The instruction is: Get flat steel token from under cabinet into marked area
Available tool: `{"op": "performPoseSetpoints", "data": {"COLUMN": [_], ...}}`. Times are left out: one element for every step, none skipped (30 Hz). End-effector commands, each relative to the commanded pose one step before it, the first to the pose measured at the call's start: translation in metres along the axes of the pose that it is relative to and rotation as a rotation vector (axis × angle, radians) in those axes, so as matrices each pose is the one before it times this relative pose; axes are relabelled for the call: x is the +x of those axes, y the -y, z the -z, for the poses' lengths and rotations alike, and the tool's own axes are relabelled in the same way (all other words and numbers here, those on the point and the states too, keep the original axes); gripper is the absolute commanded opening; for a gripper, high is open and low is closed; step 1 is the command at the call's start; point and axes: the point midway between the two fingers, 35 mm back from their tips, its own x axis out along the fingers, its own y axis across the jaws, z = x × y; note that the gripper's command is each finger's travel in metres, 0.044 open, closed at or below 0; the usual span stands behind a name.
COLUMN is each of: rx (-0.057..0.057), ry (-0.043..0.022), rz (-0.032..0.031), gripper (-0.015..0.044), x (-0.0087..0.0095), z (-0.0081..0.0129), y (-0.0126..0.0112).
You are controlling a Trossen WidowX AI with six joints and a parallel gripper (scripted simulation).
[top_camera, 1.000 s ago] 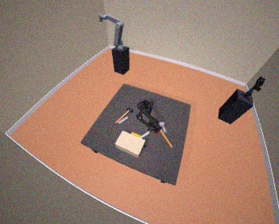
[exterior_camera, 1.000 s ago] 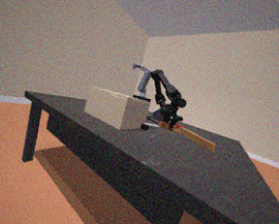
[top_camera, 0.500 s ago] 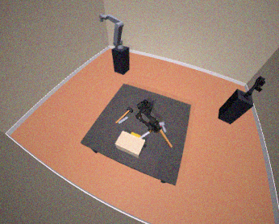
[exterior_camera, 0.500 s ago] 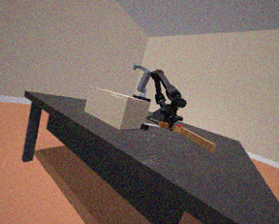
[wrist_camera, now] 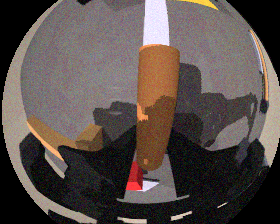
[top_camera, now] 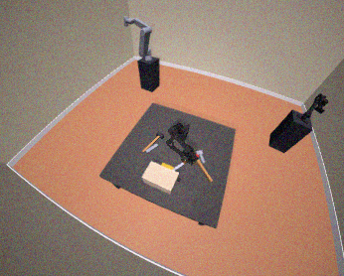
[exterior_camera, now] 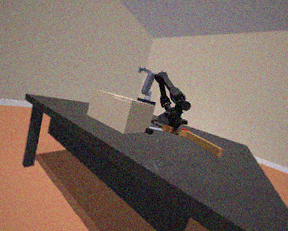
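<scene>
My gripper (top_camera: 190,158) (exterior_camera: 171,121) (wrist_camera: 151,130) is low over the table, just right of the beige cabinet (top_camera: 160,177) (exterior_camera: 119,111). It is shut on the brown handle (wrist_camera: 156,97) of a flat tool. The tool's pale grey blade (wrist_camera: 156,18) (top_camera: 179,166) points toward the yellow marked area (top_camera: 171,168) in front of the cabinet. The steel token does not show in any view. A small red patch (wrist_camera: 134,180) shows under the handle near my fingers.
A second long tool with an orange handle (top_camera: 205,171) (exterior_camera: 199,141) lies right of my gripper. A hammer-like tool (top_camera: 150,145) lies on the left of the dark table (top_camera: 209,199) (exterior_camera: 187,174). Two black pedestals with robot arms stand on the floor.
</scene>
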Motion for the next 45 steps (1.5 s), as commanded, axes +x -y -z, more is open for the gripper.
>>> {"op": "performPoseSetpoints", "data": {"rx": [0.0109,-0.0001,-0.0001,-0.0001,0.0000,0.0000,0.0000,0.0000,0.0000,0.0000,0.0000,0.0000,0.0000,0.0000,0.0000,0.0000,0.0000,0.0000,0.0000,0.0000,0.0000,0.0000,0.0000,0.0000,0.0000,0.0000,0.0000,0.0000,0.0000,0.0000,0.0000,0.0000,0.0000,0.0000,0.0000,0.0000,0.0000,0.0000,0.0000,0.0000,0.0000,0.0000,0.0000,0.0000,0.0000], "ry": [0.00035,0.00006,0.00006,0.00007,0.00007,0.00007,0.00007,0.00007,0.00009,0.00009,0.00009,0.00009,0.00009,0.00009,0.00009,0.00009,0.00009,0.00009,0.00009,0.00009,0.00009,0.00009,0.00009,0.00009,0.00009,0.00008,0.00008,0.00008,0.00008,0.00008,0.00008,0.00008,0.00008,0.00008,0.00008,0.00008,0.00007,0.00007,0.00007,0.00007,0.00007,0.00007,0.00007,0.00007,0.00007], "rz": [-0.00154,0.00017,0.00015,0.00014,0.00012,0.00011,0.00010,0.00010,0.00011,0.00010,0.00010,0.00009,0.00009,0.00008,0.00008,0.00007,0.00007,0.00007,0.00006,0.00006,0.00006,0.00006,0.00006,0.00006,0.00005,0.00005,0.00004,0.00004,0.00004,0.00004,0.00004,0.00004,0.00004,0.00004,0.00004,0.00004,0.00004,0.00003,0.00003,0.00003,0.00003,0.00003,0.00003,0.00003,0.00003], "gripper": [0.0000,0.0000,0.0000,0.0000,0.0000,0.0000,0.0000,0.0000,0.0000,0.0000,0.0000,0.0000,0.0000,0.0000,0.0000,0.0000,0.0000,0.0000,0.0000,0.0000,0.0000,0.0000,0.0000,0.0000,0.0000,0.0000,0.0000,0.0000,0.0000,0.0000,0.0000,0.0000,0.0000,0.0000,0.0000,0.0000,0.0000,0.0000,0.0000,0.0000,0.0000,0.0000,0.0000,0.0000,0.0000], "x": [-0.00010,0.00003,0.00004,0.00003,0.00003,0.00003,0.00003,0.00003,0.00003,0.00003,0.00003,0.00002,0.00002,0.00001,0.00002,0.00002,0.00001,0.00001,0.00001,0.00002,0.00001,0.00000,0.00001,0.00000,0.00001,0.00001,0.00000,0.00000,0.00000,0.00001,0.00000,0.00000,0.00000,-0.00001,-0.00001,0.00000,0.00001,-0.00001,0.00000,0.00001,0.00000,0.00000,-0.00001,-0.00001,-0.00001], "z": [-0.01338,-0.00199,-0.00199,-0.00198,-0.00197,-0.00196,-0.00196,-0.00196,-0.00225,-0.00229,-0.00226,-0.00222,-0.00219,-0.00218,-0.00217,-0.00217,-0.00217,-0.00217,-0.00217,-0.00219,-0.00218,-0.00218,-0.00218,-0.00217,-0.00217,-0.00190,-0.00188,-0.00191,-0.00195,-0.00198,-0.00198,-0.00198,-0.00198,-0.00197,-0.00198,-0.00198,-0.00176,-0.00175,-0.00178,-0.00181,-0.00182,-0.00182,-0.00182,-0.00182,-0.00181], "y": [-0.00018,0.00002,0.00001,0.00001,0.00001,-0.00001,-0.00001,0.00000,0.00000,0.00000,0.00000,0.00000,-0.00001,0.00000,0.00000,-0.00001,-0.00001,-0.00002,-0.00003,-0.00003,-0.00002,-0.00002,-0.00003,-0.00003,-0.00003,-0.00002,-0.00002,-0.00002,-0.00001,-0.00001,-0.00001,-0.00001,0.00000,0.00000,0.00000,0.00001,0.00000,0.00001,0.00001,0.00001,0.00002,0.00002,0.00002,0.00003,0.00003]}}
